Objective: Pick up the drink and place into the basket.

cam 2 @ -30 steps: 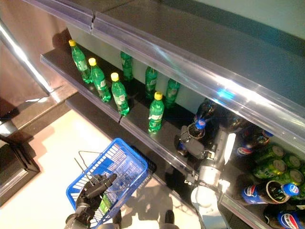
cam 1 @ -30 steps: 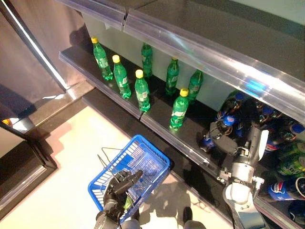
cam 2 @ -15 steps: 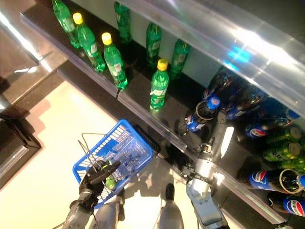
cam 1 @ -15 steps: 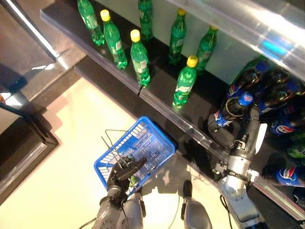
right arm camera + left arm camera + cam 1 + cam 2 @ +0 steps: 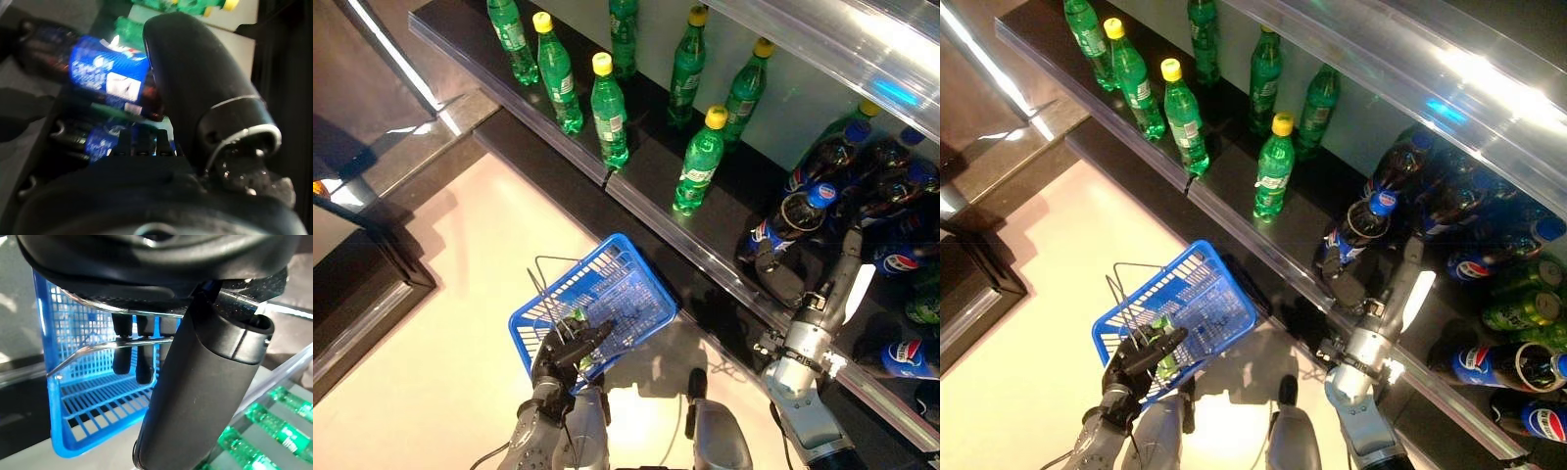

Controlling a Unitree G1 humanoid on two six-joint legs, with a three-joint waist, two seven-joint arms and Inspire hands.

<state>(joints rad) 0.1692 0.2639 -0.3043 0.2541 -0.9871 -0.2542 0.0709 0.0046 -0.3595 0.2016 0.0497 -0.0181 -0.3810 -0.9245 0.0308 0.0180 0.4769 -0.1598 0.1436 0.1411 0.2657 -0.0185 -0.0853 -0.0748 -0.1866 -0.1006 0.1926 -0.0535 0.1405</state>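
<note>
— Since the earlier frame our whole view has shifted, so the camera moved; what else do we see changed?

— Our right hand [image 5: 781, 282] has come down beside the dark cola bottle with the blue cap and blue label [image 5: 790, 217]. Before, its fingers were spread at the bottle's base; now the hand sits just below that bottle on the long black shelf with a clear plastic front lip [image 5: 636, 196], close to it, and we cannot tell whether they touch.

— And its fingers?

— In the right wrist view the thumb [image 5: 195, 83] stands up beside the cola bottle [image 5: 110, 76], but the fingers are mostly hidden, so we cannot tell whether they are spread or curled.

— Where is the drink, then?

— On the shelf, among other dark cola bottles, to the right of the green bottles with yellow caps [image 5: 699, 162].

— Our left hand?

— Our left hand [image 5: 560, 352] is below the shelf, its fingers curled round the thin wire handle [image 5: 98, 348] of the blue plastic mesh basket [image 5: 597, 294].
</note>
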